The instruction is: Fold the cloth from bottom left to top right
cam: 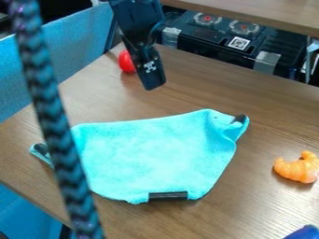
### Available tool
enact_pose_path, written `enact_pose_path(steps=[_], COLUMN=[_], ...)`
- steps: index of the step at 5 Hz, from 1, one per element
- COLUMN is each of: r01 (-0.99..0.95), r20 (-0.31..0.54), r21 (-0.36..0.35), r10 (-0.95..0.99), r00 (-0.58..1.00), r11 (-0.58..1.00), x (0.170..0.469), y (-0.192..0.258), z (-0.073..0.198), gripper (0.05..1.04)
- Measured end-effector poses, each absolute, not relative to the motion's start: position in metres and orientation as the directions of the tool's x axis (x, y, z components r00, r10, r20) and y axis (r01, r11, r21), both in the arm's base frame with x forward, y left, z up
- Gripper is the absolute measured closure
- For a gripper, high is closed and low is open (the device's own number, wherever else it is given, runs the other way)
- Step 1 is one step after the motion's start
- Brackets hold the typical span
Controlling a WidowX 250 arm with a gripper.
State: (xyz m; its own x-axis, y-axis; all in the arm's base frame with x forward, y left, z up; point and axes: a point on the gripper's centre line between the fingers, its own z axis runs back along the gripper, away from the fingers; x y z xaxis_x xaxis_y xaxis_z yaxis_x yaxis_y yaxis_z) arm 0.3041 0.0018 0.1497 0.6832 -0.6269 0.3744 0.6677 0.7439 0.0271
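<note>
Gripper point(154, 83): at cloth's 12 o'clock, clear of it; opening width cannot be told. Risk: a shallow pinch near 8 o'clock may slip off the flat fabric; the curled 9 o'clock corner could bunch the fold. Cloth point(149, 156): turquoise, lying centrally on the counter point(268, 114), lightly rumpled; dark patches at 9 and 2 o'clock, black strip point(168, 196) at 6.

cloth point(156, 154): soft, matt | table point(274, 126): wood-grained, smooth | red object point(126, 61): glossy (plastic-looking)
</note>
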Motion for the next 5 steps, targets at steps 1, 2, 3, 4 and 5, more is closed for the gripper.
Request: enact_pose_path(steps=[1,2,3,4,5], r01=[0.676,0.717,0.766,0.815,0.862], r20=[0.361,0.357,0.384,0.407,0.385], r21=[0.010,0.032,0.052,0.090,0.076], r10=[-0.633,-0.678,-0.721,-0.768,-0.813], r00=[0.685,0.643,0.577,0.495,0.438], r11=[0.737,0.697,0.641,0.572,0.501], x=[0.303,0.286,0.270,0.253,0.230], y=[0.001,0.034,0.062,0.088,0.104], z=[0.141,0.117,0.113,0.119,0.114], gripper=[0.084,0.084,0.084,0.084,0.084])
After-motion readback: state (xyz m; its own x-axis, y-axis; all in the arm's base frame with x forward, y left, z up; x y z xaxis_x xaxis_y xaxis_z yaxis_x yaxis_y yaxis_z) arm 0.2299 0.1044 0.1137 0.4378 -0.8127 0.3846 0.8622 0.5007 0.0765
